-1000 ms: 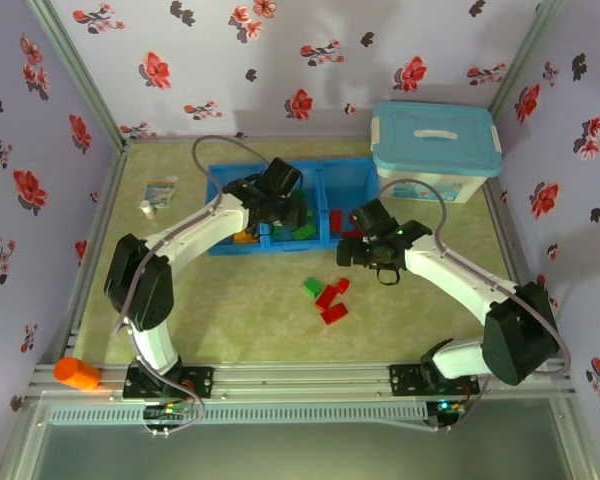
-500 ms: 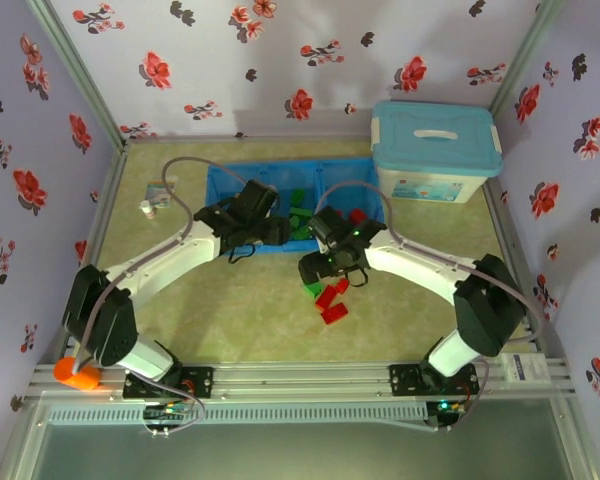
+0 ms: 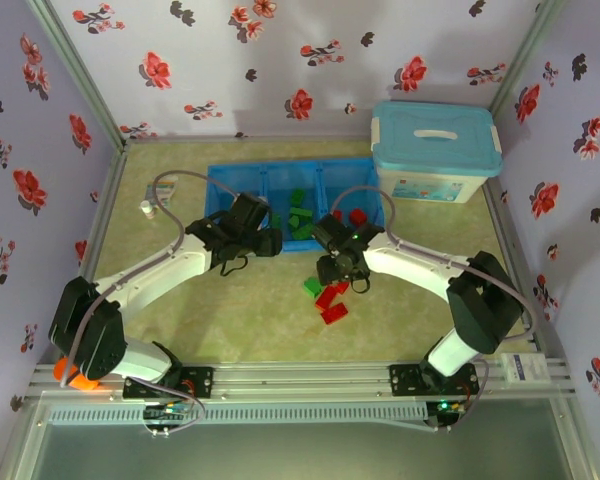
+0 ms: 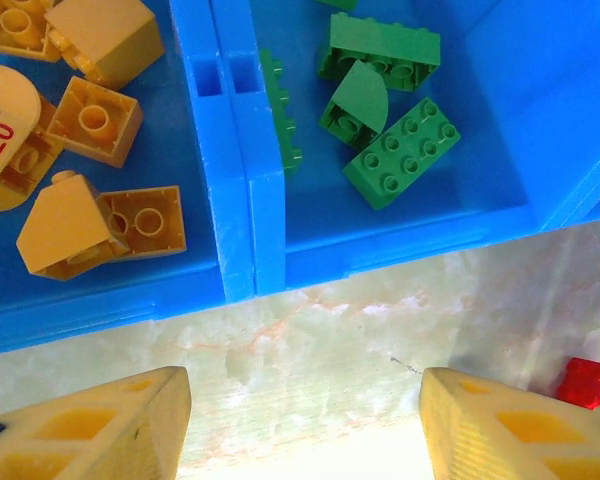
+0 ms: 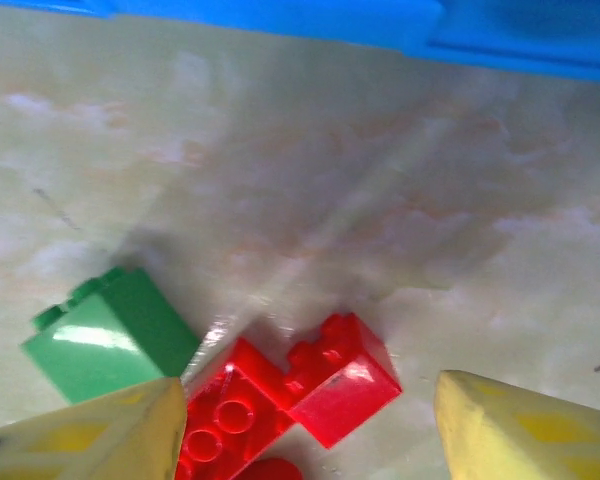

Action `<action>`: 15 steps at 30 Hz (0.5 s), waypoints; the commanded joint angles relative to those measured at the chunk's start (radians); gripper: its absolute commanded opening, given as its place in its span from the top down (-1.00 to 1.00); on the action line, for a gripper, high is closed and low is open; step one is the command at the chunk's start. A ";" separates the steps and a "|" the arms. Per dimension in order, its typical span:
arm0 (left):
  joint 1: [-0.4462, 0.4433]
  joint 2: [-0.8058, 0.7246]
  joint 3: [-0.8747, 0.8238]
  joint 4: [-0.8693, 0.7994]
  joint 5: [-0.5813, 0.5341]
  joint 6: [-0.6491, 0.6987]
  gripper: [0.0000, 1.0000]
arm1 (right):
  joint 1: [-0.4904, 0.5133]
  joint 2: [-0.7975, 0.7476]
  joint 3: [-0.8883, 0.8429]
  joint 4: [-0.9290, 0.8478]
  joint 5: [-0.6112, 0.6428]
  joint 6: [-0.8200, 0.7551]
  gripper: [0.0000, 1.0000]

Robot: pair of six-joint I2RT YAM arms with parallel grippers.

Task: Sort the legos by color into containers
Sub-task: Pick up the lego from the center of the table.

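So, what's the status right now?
Left gripper open, empty, at tray edge. Right gripper open above loose red legos; green one beside. Nothing blocking.

Table [image 3: 230, 325]: tray [image 3: 236, 180], legos [image 3: 332, 313], box [image 3: 435, 150], perhaps bottle [image 3: 148, 209]

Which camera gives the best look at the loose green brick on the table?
Right wrist: the green brick sits close and large, beside red bricks. Top external shows that brick as a tiny green speck.

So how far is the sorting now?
Done: yellow bricks, green bricks and red bricks lie in separate tray compartments. In hand: nothing yet; the right gripper hangs open above the loose red bricks, the left gripper is open and empty. Left: one green brick and the red ones on the table.
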 commanded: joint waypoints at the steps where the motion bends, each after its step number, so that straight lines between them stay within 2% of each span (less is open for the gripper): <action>1: -0.001 -0.029 -0.012 0.020 -0.019 -0.019 -0.24 | -0.013 -0.010 -0.039 0.011 0.031 0.134 -0.25; 9: -0.002 -0.033 -0.031 0.034 -0.015 -0.025 -0.24 | -0.014 0.019 -0.083 0.088 0.005 0.271 -0.22; 15: -0.004 -0.034 -0.042 0.041 -0.014 -0.027 -0.23 | -0.012 0.025 -0.128 0.131 0.011 0.351 -0.04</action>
